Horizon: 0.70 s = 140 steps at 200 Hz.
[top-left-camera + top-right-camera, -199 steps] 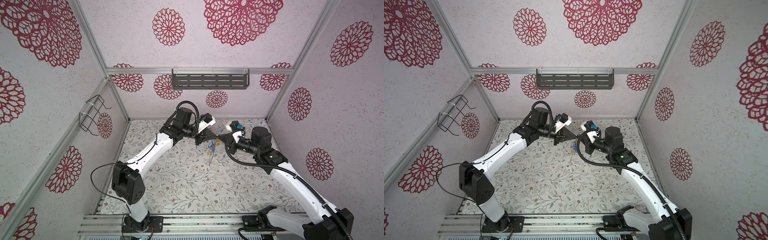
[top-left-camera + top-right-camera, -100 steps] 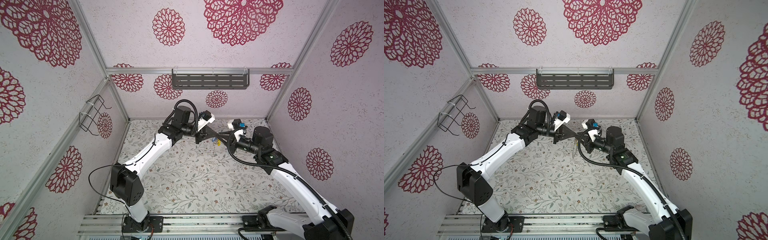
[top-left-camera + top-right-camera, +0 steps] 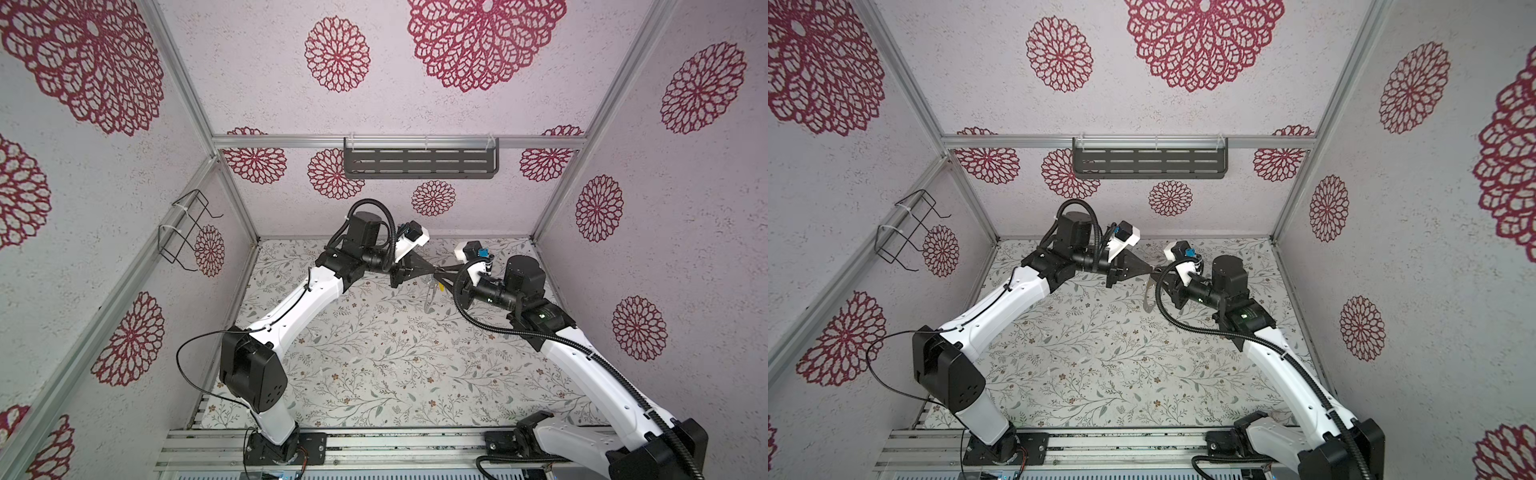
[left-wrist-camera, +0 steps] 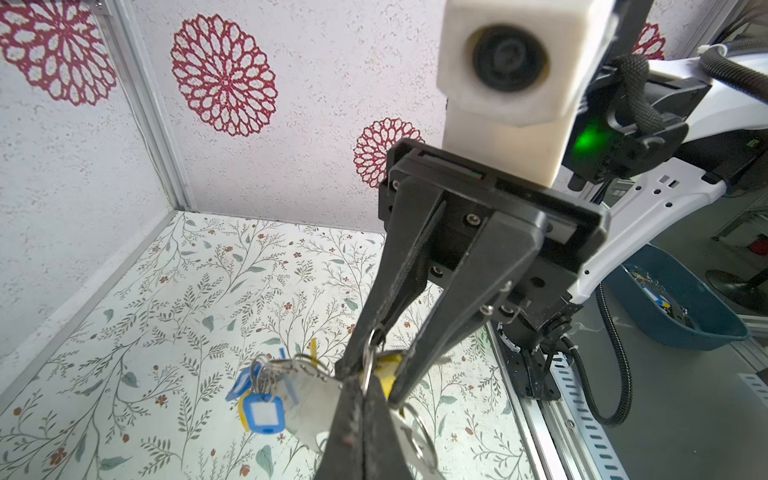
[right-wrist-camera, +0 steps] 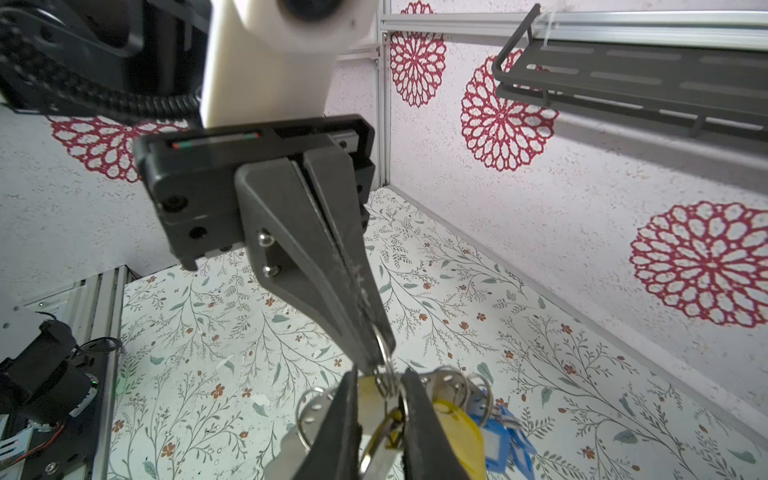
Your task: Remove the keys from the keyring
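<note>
Tight spot at centre-back: the left gripper (image 3: 432,271) and right gripper (image 3: 439,274) meet tip to tip above the table (image 3: 374,374), the left one pinched on a wire ring (image 5: 386,357), and the keyring (image 3: 1147,300) with the keys (image 4: 262,415) dangles just beneath them, so nothing passes there. The left arm (image 3: 299,299) fences off 8 o'clock, the right arm (image 3: 582,357) 4 o'clock. Up at 12 o'clock the shelf (image 3: 419,163) juts from the back wall (image 3: 490,208); a wire rack (image 3: 183,232) sticks out at 9 o'clock. Toward 6 o'clock, between the arms, the table lies wide open.

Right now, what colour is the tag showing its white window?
Blue; the key tag shows best in the left wrist view.
</note>
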Motion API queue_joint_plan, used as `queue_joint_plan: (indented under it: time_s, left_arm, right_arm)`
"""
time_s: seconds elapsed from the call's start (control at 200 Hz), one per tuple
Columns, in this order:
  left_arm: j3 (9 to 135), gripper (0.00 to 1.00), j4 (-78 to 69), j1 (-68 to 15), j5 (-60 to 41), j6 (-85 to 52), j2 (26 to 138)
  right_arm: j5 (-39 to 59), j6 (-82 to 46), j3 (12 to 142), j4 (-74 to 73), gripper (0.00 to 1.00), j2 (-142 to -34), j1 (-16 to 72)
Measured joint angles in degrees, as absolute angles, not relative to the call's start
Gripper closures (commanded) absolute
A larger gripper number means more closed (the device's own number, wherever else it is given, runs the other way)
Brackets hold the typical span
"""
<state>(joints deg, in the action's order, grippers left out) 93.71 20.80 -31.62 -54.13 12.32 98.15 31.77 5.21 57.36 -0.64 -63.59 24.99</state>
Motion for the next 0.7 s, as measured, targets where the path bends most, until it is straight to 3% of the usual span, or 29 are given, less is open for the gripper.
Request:
queue_joint_plan:
  time_s: [0.08,0.18,0.44,0.701]
  left_arm:
    - [93.8,1.0,20.8,-31.6,-54.1,12.4,98.0]
    - [93.8,1.0,21.0,-31.6,-54.1,12.4,97.9]
    - [92.6,1.0,17.2,-31.6,-54.1,9.3,97.5]
    - [78.2,1.0,-11.0,-32.4,-49.9,-7.9,93.6]
  right_arm:
    - [31.5,5.8,56.7,0.3,0.94,-63.5,24.7]
    - [31.6,5.8,56.5,0.6,0.99,-63.5,24.4]
    - [31.5,5.8,56.5,0.0,1.0,-63.3,24.3]
    - [32.4,1.7,55.5,-4.2,1.0,-63.4,24.1]
